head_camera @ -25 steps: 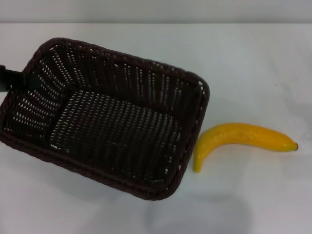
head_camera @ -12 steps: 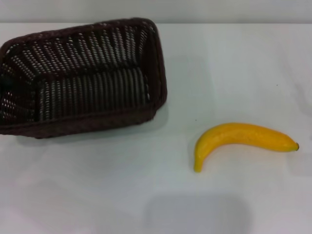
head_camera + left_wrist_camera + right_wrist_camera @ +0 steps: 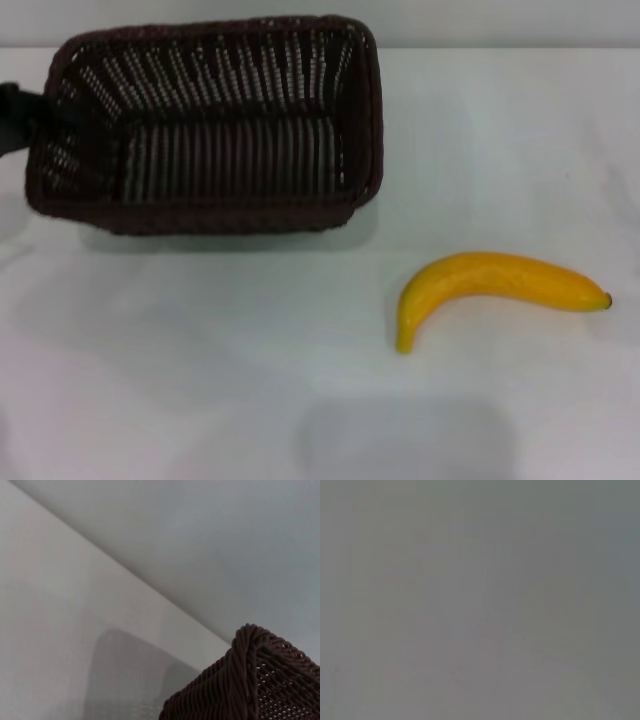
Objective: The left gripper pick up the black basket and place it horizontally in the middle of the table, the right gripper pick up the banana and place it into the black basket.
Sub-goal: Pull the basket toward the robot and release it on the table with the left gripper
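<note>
One pincer: left pincer (image 3: 18,118) at basket's (image 3: 210,125) left rim; gripping it.
Basket: tilted, far-left on counter (image 3: 200,380).
Banana (image 3: 495,287): well right, apart.

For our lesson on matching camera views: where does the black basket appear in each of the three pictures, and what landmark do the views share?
Head view: the basket fills the upper left, lying lengthwise across the table, its left end at the left hand.
Left wrist view: only one braided corner of the basket shows, at the lower right.
Right wrist view: not in it; only a blank grey field.
Shared landmark: the table's far edge, in the head and left wrist views.
</note>
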Action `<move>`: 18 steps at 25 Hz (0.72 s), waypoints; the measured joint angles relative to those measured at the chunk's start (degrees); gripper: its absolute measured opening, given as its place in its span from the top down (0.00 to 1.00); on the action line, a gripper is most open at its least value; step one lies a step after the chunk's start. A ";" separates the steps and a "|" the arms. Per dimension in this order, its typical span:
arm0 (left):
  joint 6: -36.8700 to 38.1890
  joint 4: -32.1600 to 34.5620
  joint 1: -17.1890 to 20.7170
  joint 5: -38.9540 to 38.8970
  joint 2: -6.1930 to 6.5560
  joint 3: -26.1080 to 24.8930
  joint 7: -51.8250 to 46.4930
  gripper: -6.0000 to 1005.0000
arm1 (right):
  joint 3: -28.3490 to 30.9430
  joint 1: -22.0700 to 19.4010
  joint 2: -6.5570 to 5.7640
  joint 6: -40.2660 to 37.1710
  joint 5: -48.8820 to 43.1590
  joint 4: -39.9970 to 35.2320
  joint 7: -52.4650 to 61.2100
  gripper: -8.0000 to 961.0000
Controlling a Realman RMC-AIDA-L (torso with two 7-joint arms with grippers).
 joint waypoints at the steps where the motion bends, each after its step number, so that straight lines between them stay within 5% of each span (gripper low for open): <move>1: 1.36 -0.51 -1.06 0.58 -0.09 0.02 -0.28 0.78 | -0.02 0.04 0.02 -0.05 -0.09 0.00 0.02 0.11; 9: 3.83 -4.02 -7.43 5.95 -0.89 1.18 -1.11 0.77 | 0.13 0.02 0.10 -0.11 0.12 0.08 0.03 0.11; 18: 4.13 -3.96 -8.07 6.14 -1.19 4.19 -4.22 0.76 | 1.05 0.01 -0.02 -0.11 0.24 0.03 0.07 0.11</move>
